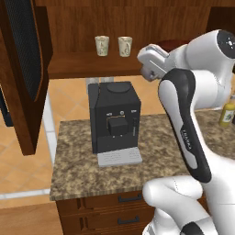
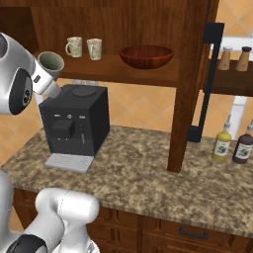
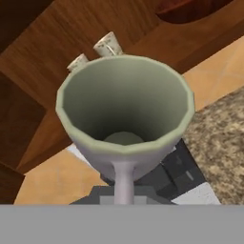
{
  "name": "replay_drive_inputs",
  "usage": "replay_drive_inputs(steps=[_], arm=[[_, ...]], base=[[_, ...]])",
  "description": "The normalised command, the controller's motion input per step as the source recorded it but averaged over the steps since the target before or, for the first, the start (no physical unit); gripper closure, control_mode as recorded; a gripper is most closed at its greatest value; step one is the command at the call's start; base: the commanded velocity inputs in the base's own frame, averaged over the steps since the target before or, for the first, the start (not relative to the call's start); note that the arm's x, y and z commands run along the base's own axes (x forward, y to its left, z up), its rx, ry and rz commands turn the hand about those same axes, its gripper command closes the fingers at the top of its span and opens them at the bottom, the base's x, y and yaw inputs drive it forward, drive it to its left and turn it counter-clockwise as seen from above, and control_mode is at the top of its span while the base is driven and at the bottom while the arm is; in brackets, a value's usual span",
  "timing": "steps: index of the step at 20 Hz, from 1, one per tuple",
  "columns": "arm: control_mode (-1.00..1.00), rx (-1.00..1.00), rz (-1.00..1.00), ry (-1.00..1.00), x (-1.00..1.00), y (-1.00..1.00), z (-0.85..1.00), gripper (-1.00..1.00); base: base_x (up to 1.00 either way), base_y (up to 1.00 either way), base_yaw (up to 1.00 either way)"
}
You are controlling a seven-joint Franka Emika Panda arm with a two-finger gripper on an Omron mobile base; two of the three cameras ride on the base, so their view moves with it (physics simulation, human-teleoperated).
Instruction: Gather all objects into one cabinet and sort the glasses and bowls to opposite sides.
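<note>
My gripper [image 2: 48, 74] is shut on the grey mug [image 2: 51, 64], held tilted above the coffee machine, in front of and a little below the cabinet shelf [image 2: 123, 75]. The mug's open mouth [image 3: 125, 102] faces the hand camera. Two cream mugs [image 2: 74, 47] [image 2: 94, 49] stand side by side on the left of the shelf. The wide dark red-brown bowl [image 2: 147, 56] sits to their right on the same shelf. In the left base view the hand [image 1: 150, 60] hides the grey mug. The cabinet door [image 1: 25, 64] hangs open at the left.
A black coffee machine [image 1: 114, 119] stands on the granite counter [image 2: 148, 178] right under the held mug. Sauce bottles [image 2: 222, 143] [image 2: 243, 146] stand at the counter's right. Spice jars [image 2: 225, 58] sit on a dark wall shelf. The other open door [image 2: 188, 84] juts out over the counter.
</note>
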Motion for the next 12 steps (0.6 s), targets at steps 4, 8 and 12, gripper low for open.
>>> replay_drive_inputs(steps=[4, 8, 12], arm=[[-1.0, 0.0, 0.0, 0.12, 0.12, 0.32, 0.89, 1.0], [-1.0, -0.05, 0.0, 0.17, 0.23, 0.35, 0.53, 1.0], [-1.0, -0.18, 0.0, 0.35, 0.45, 0.12, -0.08, 1.0]], base=[[0.0, 0.0, 0.0], [0.0, 0.0, 0.0], [0.0, 0.0, 0.0]])
